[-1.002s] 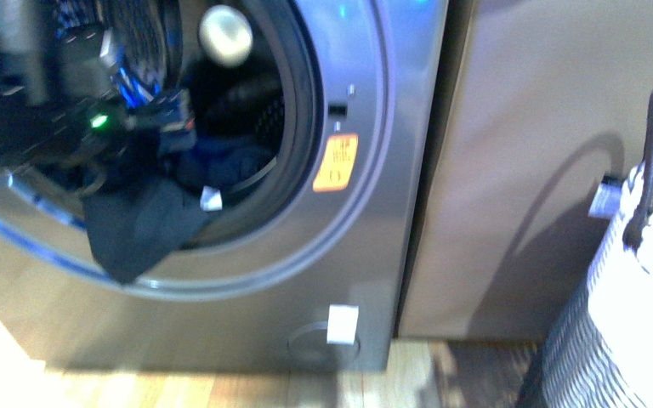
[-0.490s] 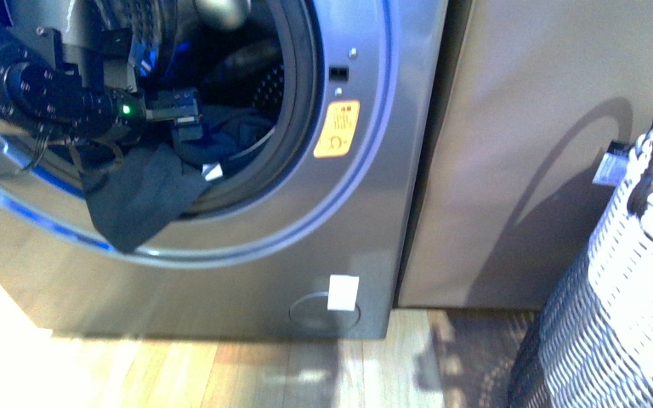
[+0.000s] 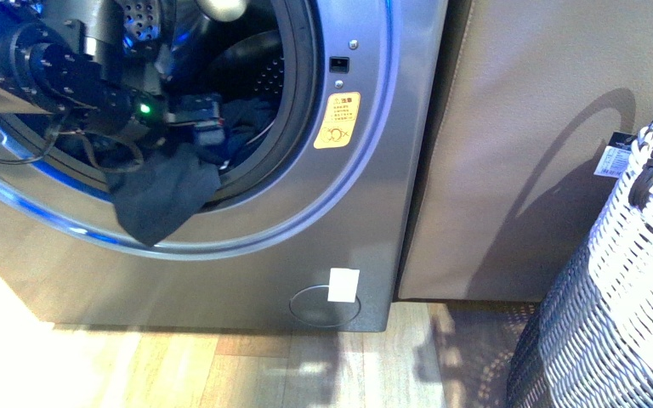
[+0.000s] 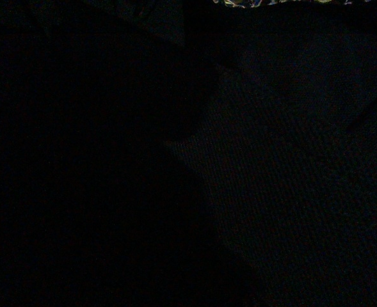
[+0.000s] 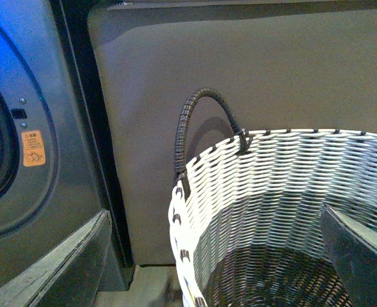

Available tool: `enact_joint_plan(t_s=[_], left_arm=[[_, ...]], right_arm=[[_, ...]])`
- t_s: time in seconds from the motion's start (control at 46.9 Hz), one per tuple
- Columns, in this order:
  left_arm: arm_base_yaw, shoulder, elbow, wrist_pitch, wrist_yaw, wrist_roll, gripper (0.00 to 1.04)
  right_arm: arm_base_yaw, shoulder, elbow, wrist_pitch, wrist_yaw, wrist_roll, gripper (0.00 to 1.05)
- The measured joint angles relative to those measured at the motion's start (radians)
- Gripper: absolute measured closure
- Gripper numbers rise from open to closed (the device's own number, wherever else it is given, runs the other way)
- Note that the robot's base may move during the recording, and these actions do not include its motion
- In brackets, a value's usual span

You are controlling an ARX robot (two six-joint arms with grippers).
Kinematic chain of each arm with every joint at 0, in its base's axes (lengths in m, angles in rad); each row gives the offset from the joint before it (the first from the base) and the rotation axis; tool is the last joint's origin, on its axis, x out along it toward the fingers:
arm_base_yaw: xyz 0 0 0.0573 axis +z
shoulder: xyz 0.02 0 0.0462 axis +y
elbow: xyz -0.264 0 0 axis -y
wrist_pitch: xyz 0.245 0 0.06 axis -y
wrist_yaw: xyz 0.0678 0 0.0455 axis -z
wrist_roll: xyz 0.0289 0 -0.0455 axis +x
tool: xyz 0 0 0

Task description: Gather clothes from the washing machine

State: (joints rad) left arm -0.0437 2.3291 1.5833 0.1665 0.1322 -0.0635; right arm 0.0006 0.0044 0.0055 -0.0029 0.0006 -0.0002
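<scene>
1. While the limp dark navy cloth garment [image 3: 166, 200] lies draped over the lower lip of the round opening, partly inside the perforated steel drum [image 3: 140, 13] and partly hanging down the front of the grey metallic front-loading washing machine [image 3: 374, 187], the step in hand is judged to be taking hold of it for pulling out.
2. The left gripper [image 3: 197, 115] is seen at the end of the black left arm [image 3: 59, 76], reached into the drum mouth against the bunched cloth. Whether its jaws are closed on the fabric cannot be told, and the left wrist view is dark, so nothing is taken from it.
3. The right gripper [image 5: 215, 214] is held empty with its jaws spread wide, over the mouth of the woven grey-white basket with a dark looped handle [image 5: 271, 173], well apart from the machine.
4. A firm grip on the bunched cloth is judged to be called for next. It would be followed by a pull outward and upward, so that the hanging flap is lifted clear of the door rim.
5. Compared with half a second before, the left arm is found shifted rightward across the opening. The hanging flap is carried along the lip with it, and the small white tag shown then is no longer made out.
</scene>
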Motion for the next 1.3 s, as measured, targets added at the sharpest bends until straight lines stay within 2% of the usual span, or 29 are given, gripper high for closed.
enact_joint_plan(t_s=[0.426, 0.618, 0.874, 1.023, 1.301], left_arm=[[-0.021, 0.001, 0.022, -0.114, -0.017, 0.122, 0.08], [-0.026, -0.011, 0.002, -0.129, -0.011, 0.175, 0.46], [-0.021, -0.029, -0.018, -0.141, -0.007, 0.219, 0.77], [-0.010, -0.057, -0.061, -0.106, 0.019, 0.220, 0.88], [0.007, -0.171, -0.246, 0.001, 0.102, 0.227, 0.91]], right_arm=[[0.000, 0.000, 0.000, 0.000, 0.000, 0.000, 0.08], [0.000, 0.000, 0.000, 0.000, 0.000, 0.000, 0.08], [0.000, 0.000, 0.000, 0.000, 0.000, 0.000, 0.08], [0.000, 0.000, 0.000, 0.000, 0.000, 0.000, 0.08], [0.000, 0.000, 0.000, 0.000, 0.000, 0.000, 0.08]])
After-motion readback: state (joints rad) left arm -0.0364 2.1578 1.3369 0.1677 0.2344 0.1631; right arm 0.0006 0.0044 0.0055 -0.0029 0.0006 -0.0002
